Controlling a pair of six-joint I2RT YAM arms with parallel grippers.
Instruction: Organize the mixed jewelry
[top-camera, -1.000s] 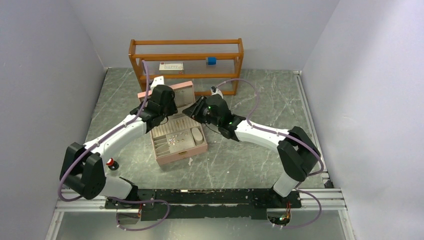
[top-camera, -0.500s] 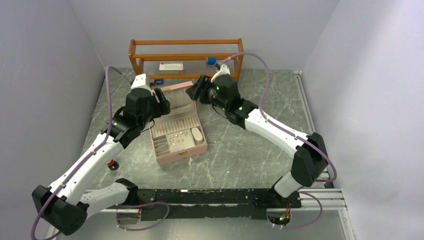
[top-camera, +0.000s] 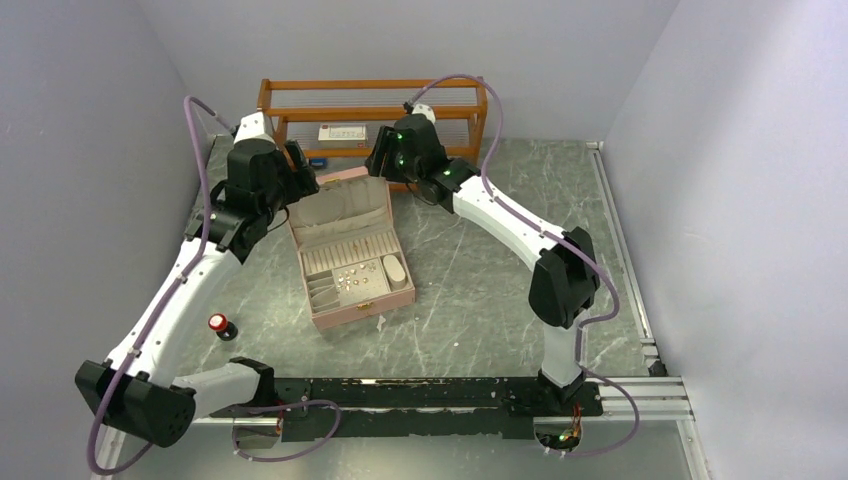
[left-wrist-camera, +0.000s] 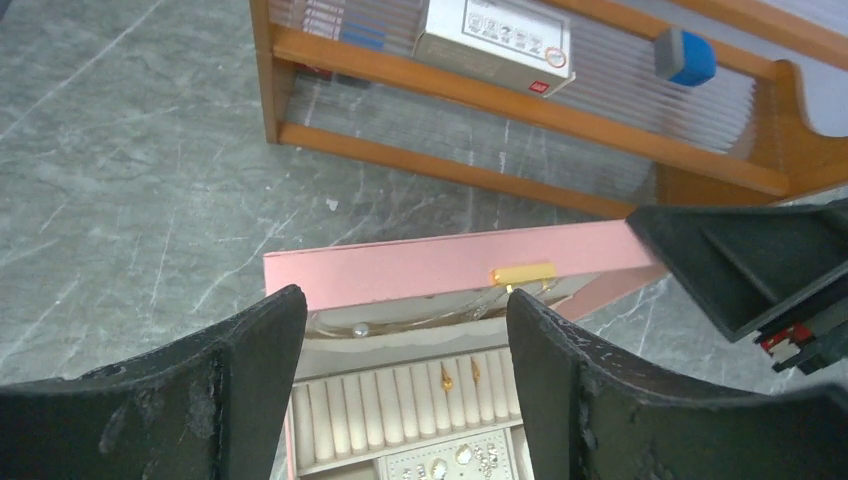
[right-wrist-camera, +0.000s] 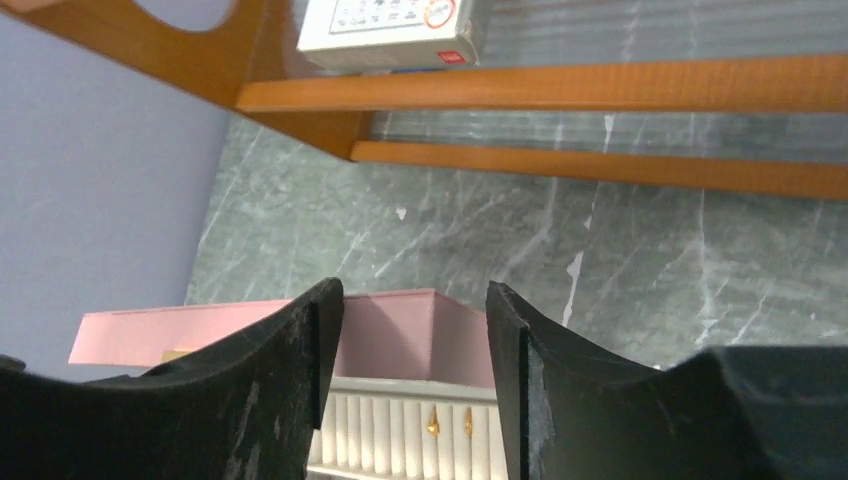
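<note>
On the left side of the table (top-camera: 480, 290), the red-capped black cylinder (top-camera: 218, 324) stands alone beside the left arm, well apart from everything else. The left gripper (top-camera: 301, 168) hovers over the back-left corner of the open pink jewelry box (top-camera: 362, 308), jaws wide apart, nothing held. In the left wrist view its gap (left-wrist-camera: 405, 305) frames the raised lid (left-wrist-camera: 440, 268) and the gold clasp (left-wrist-camera: 522, 274). The mixed jewelry (top-camera: 352, 279) sits inside the box. Small studs lie on the centre pad (left-wrist-camera: 455, 462), and a couple of gold pieces sit in the ribbed slots just behind them (left-wrist-camera: 447, 376). All of it lies below the left gripper and nearer the arm bases, with no contact. The right gripper (top-camera: 378, 158) is off the box's back-right corner, just in front of the wooden rack (top-camera: 375, 88), jaws likewise spread and empty. Between its fingers (right-wrist-camera: 290, 390) the right wrist view shows the lid edge, with the gold pieces in the slots (right-wrist-camera: 433, 424) low in the frame, again nearer the bases and not touching. On the rack are a white carton (right-wrist-camera: 385, 30) and, to its right, a blue block (left-wrist-camera: 685, 55).
</note>
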